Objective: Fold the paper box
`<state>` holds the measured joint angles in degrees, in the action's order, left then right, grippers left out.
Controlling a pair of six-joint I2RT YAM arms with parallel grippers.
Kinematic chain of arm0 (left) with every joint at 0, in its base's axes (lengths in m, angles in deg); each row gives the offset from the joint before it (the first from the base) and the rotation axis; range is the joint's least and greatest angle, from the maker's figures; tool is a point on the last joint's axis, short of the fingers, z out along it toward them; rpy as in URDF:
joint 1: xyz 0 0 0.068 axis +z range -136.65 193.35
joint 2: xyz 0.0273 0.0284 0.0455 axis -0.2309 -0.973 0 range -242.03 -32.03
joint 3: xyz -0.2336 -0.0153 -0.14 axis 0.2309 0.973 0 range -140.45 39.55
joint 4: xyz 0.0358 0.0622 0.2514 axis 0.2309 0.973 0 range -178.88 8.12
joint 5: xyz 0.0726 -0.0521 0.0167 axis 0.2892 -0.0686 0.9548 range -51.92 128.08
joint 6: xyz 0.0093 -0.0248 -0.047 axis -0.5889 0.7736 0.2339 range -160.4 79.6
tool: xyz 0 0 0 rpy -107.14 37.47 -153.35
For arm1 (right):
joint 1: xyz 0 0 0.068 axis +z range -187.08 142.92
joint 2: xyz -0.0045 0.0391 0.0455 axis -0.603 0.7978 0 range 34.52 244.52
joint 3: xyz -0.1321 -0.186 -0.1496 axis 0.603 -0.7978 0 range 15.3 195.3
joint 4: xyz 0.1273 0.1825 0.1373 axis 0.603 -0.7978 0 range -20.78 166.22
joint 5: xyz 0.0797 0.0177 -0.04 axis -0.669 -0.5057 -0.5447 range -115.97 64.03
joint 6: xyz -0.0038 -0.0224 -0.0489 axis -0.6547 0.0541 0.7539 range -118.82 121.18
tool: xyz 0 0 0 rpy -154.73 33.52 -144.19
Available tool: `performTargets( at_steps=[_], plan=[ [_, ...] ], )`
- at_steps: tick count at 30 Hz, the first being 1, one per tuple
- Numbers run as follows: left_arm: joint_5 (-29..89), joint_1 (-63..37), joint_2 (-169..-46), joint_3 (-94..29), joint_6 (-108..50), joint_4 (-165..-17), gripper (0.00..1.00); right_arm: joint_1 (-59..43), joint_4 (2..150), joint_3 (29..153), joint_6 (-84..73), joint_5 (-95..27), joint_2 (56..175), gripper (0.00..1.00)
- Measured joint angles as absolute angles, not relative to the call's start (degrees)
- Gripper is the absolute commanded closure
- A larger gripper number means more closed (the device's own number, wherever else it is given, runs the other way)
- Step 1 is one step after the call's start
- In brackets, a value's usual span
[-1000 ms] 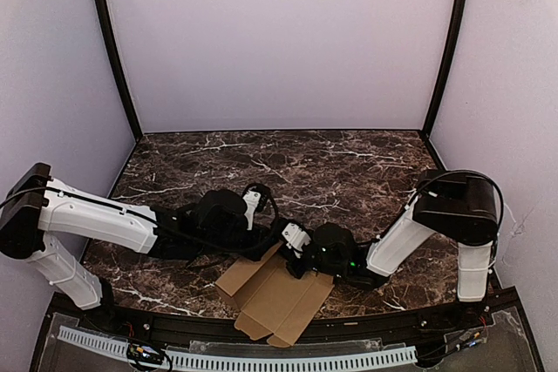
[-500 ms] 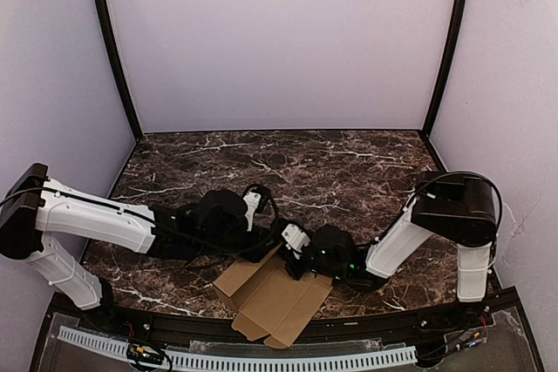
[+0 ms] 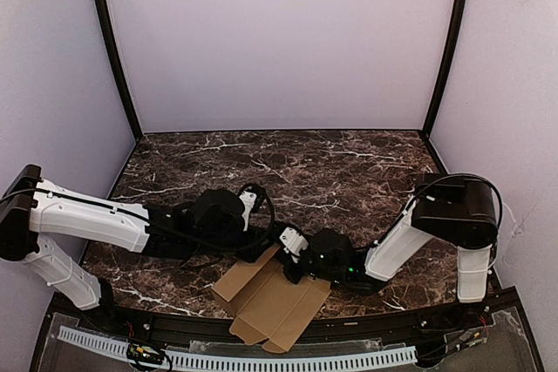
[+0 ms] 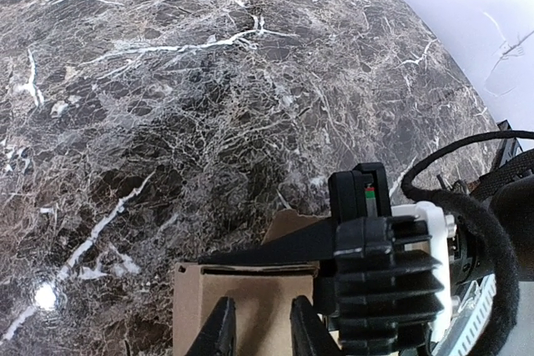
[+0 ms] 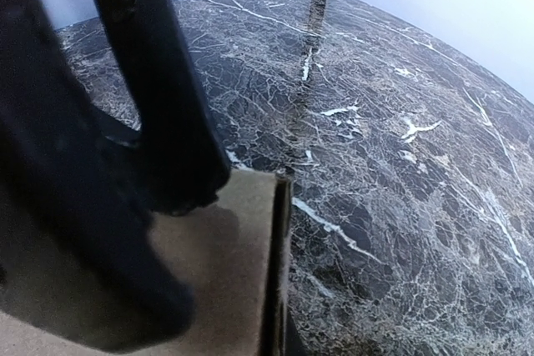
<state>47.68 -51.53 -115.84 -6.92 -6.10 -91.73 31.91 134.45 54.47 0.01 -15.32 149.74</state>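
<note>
The paper box [image 3: 275, 302] lies as a partly folded tan-brown sheet at the near edge of the dark marble desk [image 3: 349, 163], roughly midway between the two arm bases, with its near flaps reaching past the desk edge in the top view. Creases divide the sheet into panels, and small flaps show along its near and left edges. The left arm [image 3: 87, 215] extends low across the desk from the left side, and the left gripper [image 4: 260, 310] is positioned over the far left part of the sheet. In the left wrist view, its two fingers [image 4: 221, 331] stand a narrow gap apart, with bare cardboard visible between them and nothing clamped. The right arm [image 3: 397, 246] reaches in from the right side, also low, and the right gripper [image 3: 295, 260] meets the far edge of the sheet just beside the left gripper. In the left wrist view, one dark finger of the right gripper lies across the cardboard, with a small flap showing beyond it. In the right wrist view, the fingers are dark and blurred against a cardboard panel whose edge stands slightly raised above the desk. Whether the right gripper is closed on that panel or merely resting on it cannot be determined.
</note>
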Motion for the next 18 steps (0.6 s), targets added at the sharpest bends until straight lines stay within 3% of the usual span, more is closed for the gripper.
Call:
performTargets(
  at_steps=[4,9,18],
  plan=[
    [48.1,-51.5,-116.2,-6.9,-6.1,-91.6,0.79,32.5,133.4,54.8,-0.8,-14.1,149.7,0.86],
    [48.5,-51.4,-116.7,-6.9,-5.8,-91.8,0.80,33.4,134.1,54.9,-1.2,-13.0,149.7,0.77],
    [48.7,-51.4,-116.8,-6.9,-5.7,-91.8,0.80,33.7,135.9,54.9,-1.1,-11.8,149.7,0.91]
  ],
)
